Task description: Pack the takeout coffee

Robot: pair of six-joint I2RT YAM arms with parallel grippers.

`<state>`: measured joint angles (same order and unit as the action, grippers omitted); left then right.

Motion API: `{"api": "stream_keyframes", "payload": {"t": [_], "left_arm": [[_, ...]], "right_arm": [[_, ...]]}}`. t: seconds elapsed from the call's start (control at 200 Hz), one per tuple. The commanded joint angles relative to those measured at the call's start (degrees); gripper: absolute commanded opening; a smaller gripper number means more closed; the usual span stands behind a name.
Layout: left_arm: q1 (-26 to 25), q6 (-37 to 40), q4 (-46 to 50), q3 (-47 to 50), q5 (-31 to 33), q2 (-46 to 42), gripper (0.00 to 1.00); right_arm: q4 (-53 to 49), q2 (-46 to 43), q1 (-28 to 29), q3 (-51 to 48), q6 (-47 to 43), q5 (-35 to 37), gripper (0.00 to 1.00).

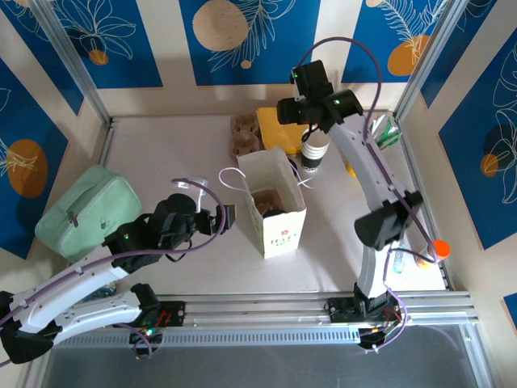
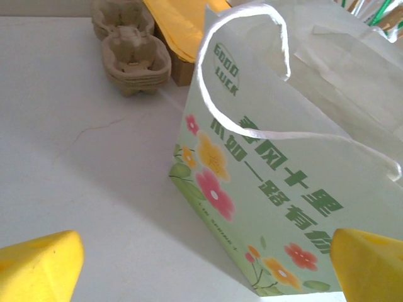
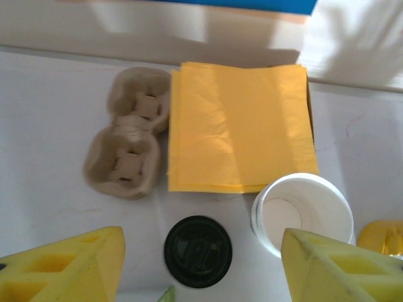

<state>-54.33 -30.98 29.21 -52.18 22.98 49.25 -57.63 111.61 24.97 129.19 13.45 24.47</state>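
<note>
The white counter point(image 1: 161, 153) holds everything. A soft green case point(image 1: 85, 212) lies at the left. A paper bag point(image 1: 279, 234) stands open in the middle; the left gripper point(image 2: 204, 270) is just beside it, jaws wide and empty. At the back lie yellow napkins point(image 3: 239, 126) and brown cup trays point(image 3: 129, 141). The right gripper point(image 3: 201, 269) hangs over the yellow napkins, jaws apart and empty. The takeout coffee stands in the paper bag.

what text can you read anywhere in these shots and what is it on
"GOOD LUCK": green print near the top of the paper bag, left wrist view.
"春风十里 不如一路有你": large green characters on the same side, first one unclear.
Small line low on that side, and the bag's front print in the top view: too small to read.
</note>
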Motion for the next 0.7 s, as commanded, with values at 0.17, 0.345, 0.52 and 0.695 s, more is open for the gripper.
{"api": "stream_keyframes", "payload": {"t": [0.17, 0.345, 0.52, 0.695], "left_arm": [[0.5, 1.9, -2.5, -0.1, 2.6, 1.4, 0.99], [0.5, 1.4, -3.6, -0.1, 2.0, 2.6, 0.98], [0.5, 1.8, -5.9, 1.3, 1.9, 1.0, 0.97], [0.5, 2.5, -6.3, 1.3, 2.6, 1.1, 0.97]], "right_arm": [[-4.3, 16.6, -4.6, 16.3, 1.6, -4.7, 0.71], [-3.2, 25.4, -6.2, 23.7, 1.4, -6.0, 0.72], [1.5, 29.8, -7.5, 23.9, 0.8, -6.0, 0.71], [3.3, 34.6, -8.5, 27.2, -0.3, -7.3, 0.69]]}}
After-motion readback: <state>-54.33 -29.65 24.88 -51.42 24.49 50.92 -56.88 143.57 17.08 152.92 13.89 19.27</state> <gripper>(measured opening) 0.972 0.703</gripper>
